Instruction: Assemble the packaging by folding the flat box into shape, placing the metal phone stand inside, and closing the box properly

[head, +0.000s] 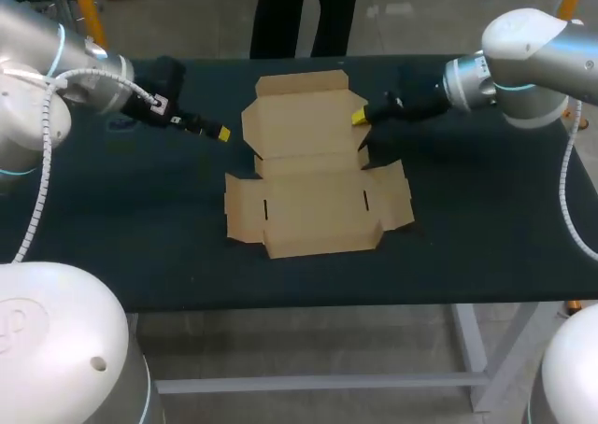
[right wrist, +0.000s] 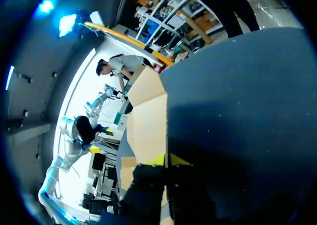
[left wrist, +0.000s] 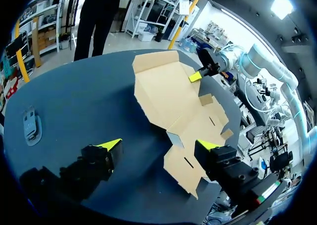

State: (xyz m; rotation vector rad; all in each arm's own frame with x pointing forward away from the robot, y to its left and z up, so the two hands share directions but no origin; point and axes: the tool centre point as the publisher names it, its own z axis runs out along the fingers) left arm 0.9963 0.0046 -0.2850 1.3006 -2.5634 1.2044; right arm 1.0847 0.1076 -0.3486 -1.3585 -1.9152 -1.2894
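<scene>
The flat brown cardboard box (head: 313,167) lies unfolded in the middle of the dark table, its lid panel toward the far edge. My right gripper (head: 359,117) is at the lid panel's right side flap. In the right wrist view its gripper (right wrist: 168,160) has its yellow tips pinched together on the cardboard edge (right wrist: 146,121). My left gripper (head: 222,133) hovers just left of the box, apart from it. In the left wrist view it (left wrist: 159,145) stands wide open with the box (left wrist: 168,93) ahead. A small grey metal piece (left wrist: 30,126), likely the phone stand, lies off to its side.
The dark table top (head: 486,219) has bare room to the right and left of the box and along its front edge. My other arm's yellow tip (left wrist: 195,77) shows at the box's far flap in the left wrist view.
</scene>
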